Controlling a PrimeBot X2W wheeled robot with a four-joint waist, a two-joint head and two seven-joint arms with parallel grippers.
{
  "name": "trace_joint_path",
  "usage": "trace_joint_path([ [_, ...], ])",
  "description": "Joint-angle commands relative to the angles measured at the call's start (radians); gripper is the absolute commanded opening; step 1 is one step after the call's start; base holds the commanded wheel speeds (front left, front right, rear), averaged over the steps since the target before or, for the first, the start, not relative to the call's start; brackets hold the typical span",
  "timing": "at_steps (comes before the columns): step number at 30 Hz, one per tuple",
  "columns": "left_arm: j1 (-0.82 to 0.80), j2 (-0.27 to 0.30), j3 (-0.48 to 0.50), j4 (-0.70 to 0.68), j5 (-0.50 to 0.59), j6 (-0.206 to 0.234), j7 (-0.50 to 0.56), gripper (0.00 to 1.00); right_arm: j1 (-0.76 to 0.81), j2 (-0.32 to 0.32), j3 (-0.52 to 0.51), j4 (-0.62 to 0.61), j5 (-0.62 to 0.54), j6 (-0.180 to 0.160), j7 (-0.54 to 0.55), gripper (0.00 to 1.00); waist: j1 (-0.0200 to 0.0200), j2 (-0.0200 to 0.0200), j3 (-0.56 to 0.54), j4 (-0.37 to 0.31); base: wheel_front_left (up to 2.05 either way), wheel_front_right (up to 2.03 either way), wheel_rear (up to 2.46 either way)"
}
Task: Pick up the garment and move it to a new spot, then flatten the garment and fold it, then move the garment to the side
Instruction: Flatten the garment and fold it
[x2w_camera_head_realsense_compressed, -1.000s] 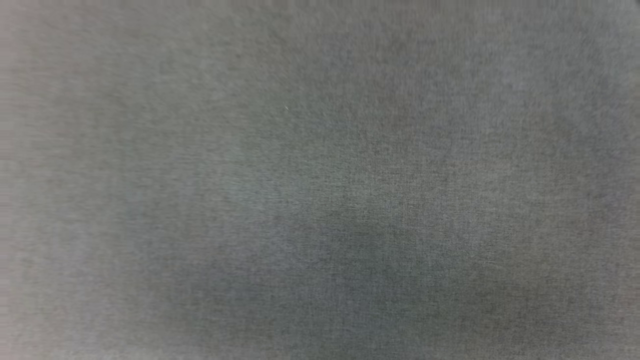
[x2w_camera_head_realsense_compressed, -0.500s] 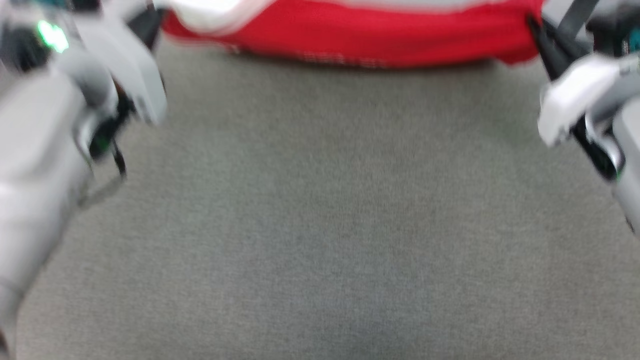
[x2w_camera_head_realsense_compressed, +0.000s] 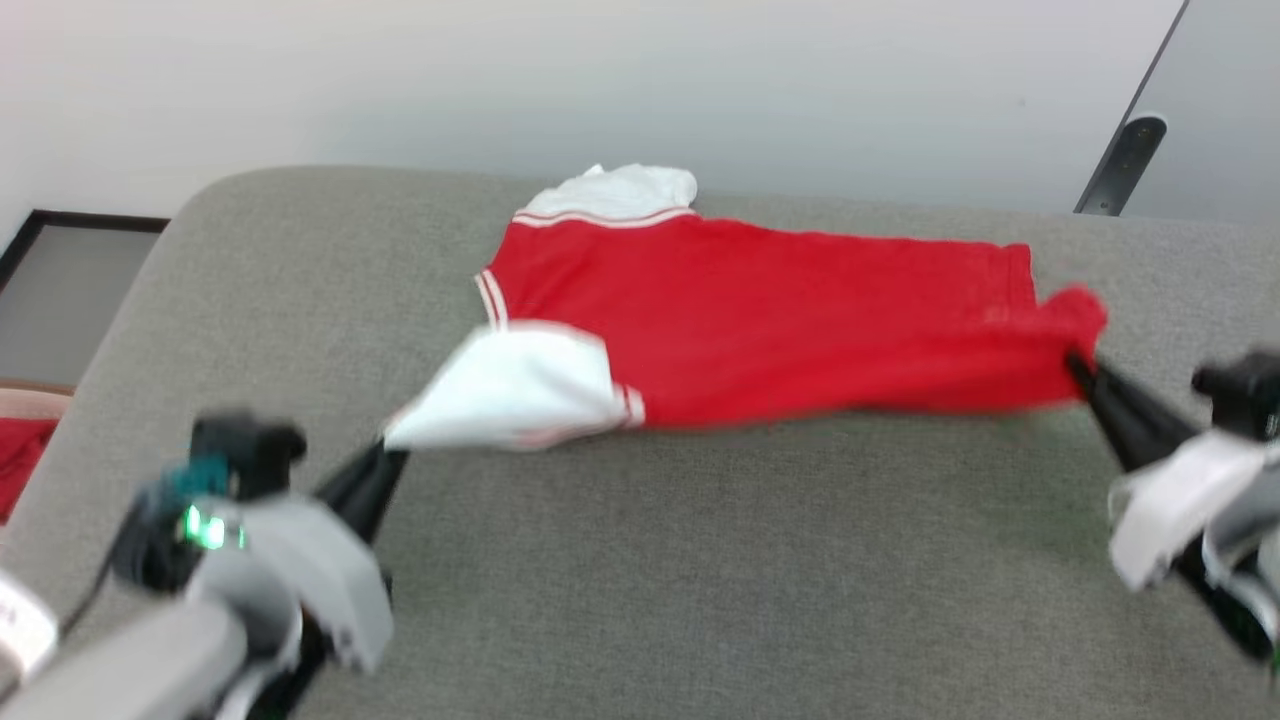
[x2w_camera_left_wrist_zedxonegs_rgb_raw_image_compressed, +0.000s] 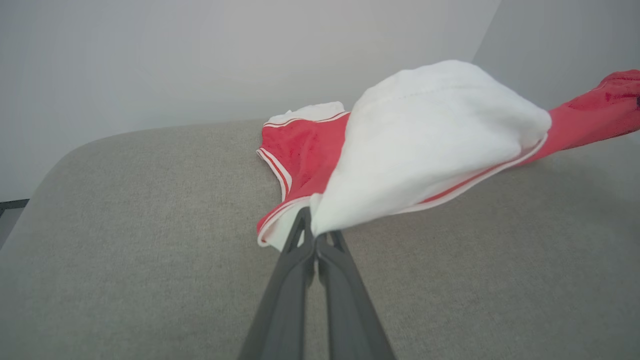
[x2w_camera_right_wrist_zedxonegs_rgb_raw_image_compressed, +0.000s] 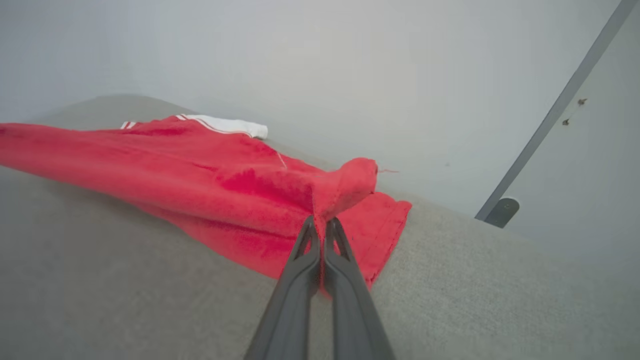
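The shirt (x2w_camera_head_realsense_compressed: 780, 320) lay stretched left-to-right across mid-frame, left gripper (x2w_camera_left_wrist_zedxonegs_rgb_raw_image_compressed: 315, 235) clamped on its white sleeve (x2w_camera_left_wrist_zedxonegs_rgb_raw_image_compressed: 430, 145), right gripper (x2w_camera_right_wrist_zedxonegs_rgb_raw_image_compressed: 320, 222) seemingly pinching the red hem corner (x2w_camera_right_wrist_zedxonegs_rgb_raw_image_compressed: 350, 187), each end held!

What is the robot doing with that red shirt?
The robot holds the red shirt by two ends over a grey padded surface. Its left gripper has its jaws shut on a white sleeve, its right gripper on a red corner. The held edge is lifted; the far side lies on the surface.
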Motion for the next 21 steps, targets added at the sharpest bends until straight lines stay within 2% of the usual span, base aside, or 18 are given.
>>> trace_joint_path([
  [1,0.057,0.031,0.003,-0.070,-0.012,0.049,-0.020,0.00,0.078,-0.005,-0.035,-0.050,-0.031,-0.001,0.012,0.00,0.0000,0.0000,0.001,0.000,0.00,0.00,0.00],
  [6,0.197,0.094,-0.005,-0.238,-0.054,0.164,-0.052,0.00,0.265,0.003,-0.160,-0.190,-0.088,-0.001,0.041,0.00,0.0000,0.0000,0.009,-0.002,0.00,0.00,0.00],
  [13,0.338,0.129,-0.006,-0.393,-0.093,0.289,-0.095,0.00,0.504,0.061,-0.327,-0.405,-0.164,-0.001,0.102,0.00,0.0000,0.0000,0.047,-0.013,0.00,0.00,0.00],
  [14,0.338,0.129,-0.006,-0.393,-0.093,0.289,-0.095,0.00,0.504,0.061,-0.327,-0.405,-0.164,-0.001,0.102,0.00,0.0000,0.0000,0.047,-0.013,0.00,0.00,0.00],
  [15,0.366,0.138,0.000,-0.426,-0.100,0.321,-0.104,0.00,0.562,0.079,-0.365,-0.465,-0.190,-0.001,0.115,0.00,0.0000,0.0000,0.060,-0.016,0.00,0.00,0.00],
  [21,0.406,0.150,0.035,-0.479,-0.102,0.370,-0.122,0.00,0.678,0.132,-0.449,-0.592,-0.245,-0.001,0.141,0.00,0.0000,0.0000,0.084,-0.021,0.00,0.00,0.00],
])
